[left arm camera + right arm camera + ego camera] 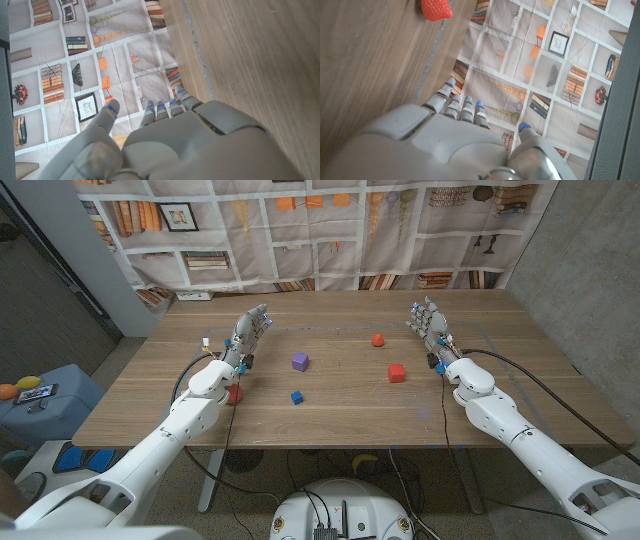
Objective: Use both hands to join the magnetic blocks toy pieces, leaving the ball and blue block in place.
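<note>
With both the left hand [248, 332] and right hand [428, 320] empty, fingers spread, the purple block [299, 361] and red block [397, 373] lie apart mid-bench — best reached one per hand, steering round the ball [378, 339] and blue block [297, 397].

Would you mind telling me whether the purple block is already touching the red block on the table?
No, the purple block sits apart from the red block, with bare wooden table between them in the head view.
</note>
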